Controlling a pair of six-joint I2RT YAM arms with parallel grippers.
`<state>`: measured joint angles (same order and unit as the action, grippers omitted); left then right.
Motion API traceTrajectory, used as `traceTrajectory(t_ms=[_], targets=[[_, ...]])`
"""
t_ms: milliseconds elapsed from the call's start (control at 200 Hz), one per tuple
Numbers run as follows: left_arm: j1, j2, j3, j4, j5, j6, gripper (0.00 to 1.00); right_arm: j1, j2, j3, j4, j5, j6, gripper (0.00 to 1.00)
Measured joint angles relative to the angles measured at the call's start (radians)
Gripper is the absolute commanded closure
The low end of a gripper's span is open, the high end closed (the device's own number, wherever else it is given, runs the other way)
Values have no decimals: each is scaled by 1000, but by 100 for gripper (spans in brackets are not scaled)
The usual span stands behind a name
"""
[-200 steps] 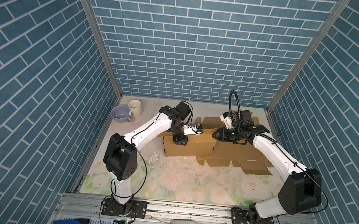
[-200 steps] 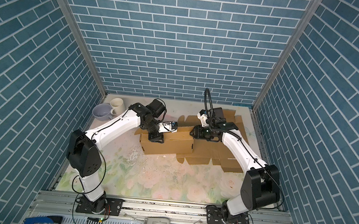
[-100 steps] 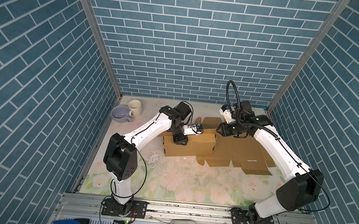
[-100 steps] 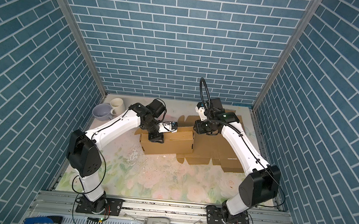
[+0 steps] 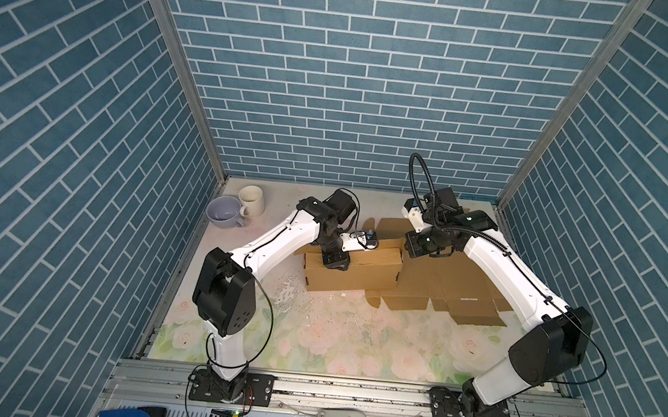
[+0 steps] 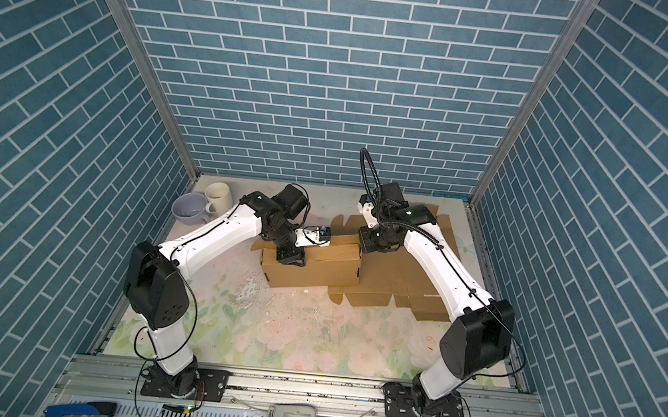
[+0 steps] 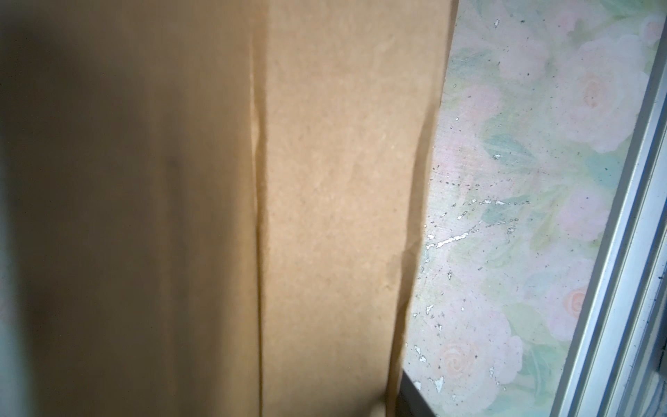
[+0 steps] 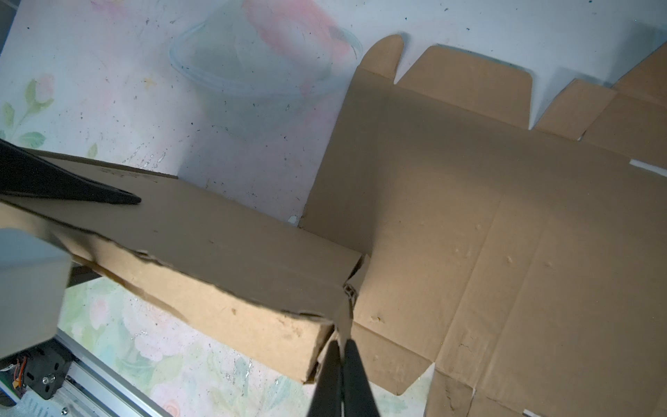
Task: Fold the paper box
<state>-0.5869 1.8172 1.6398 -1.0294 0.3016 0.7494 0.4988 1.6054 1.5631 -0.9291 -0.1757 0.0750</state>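
The right gripper (image 8: 339,361) is pinching, clamped tight, the end corner of the paper box (image 5: 353,276) lying between the arms — its raised wall running lengthwise away toward the left gripper (image 5: 335,264), jaws shut.

paper box (image 5: 353,276): plain kraft brown all over
table mat (image 5: 332,343): pale pink roses, minty green leaves, scuffed white flecks
walls (image 5: 358,74): teal-blue brick pattern, white grout lines
arms (image 5: 279,239): white with black joints
mugs: one lavender (image 5: 221,211), one cream (image 5: 252,199)
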Motion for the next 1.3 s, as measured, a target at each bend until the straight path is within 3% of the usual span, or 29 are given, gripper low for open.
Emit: traceTrajectory(t_ms=[585, 1300], targets=[[0, 1, 0, 3, 0, 0, 61, -4, -33, -80, 123, -62, 337, 100], [1, 3, 0, 13, -7, -10, 57, -6, -119, -270, 356, -60, 368, 100]])
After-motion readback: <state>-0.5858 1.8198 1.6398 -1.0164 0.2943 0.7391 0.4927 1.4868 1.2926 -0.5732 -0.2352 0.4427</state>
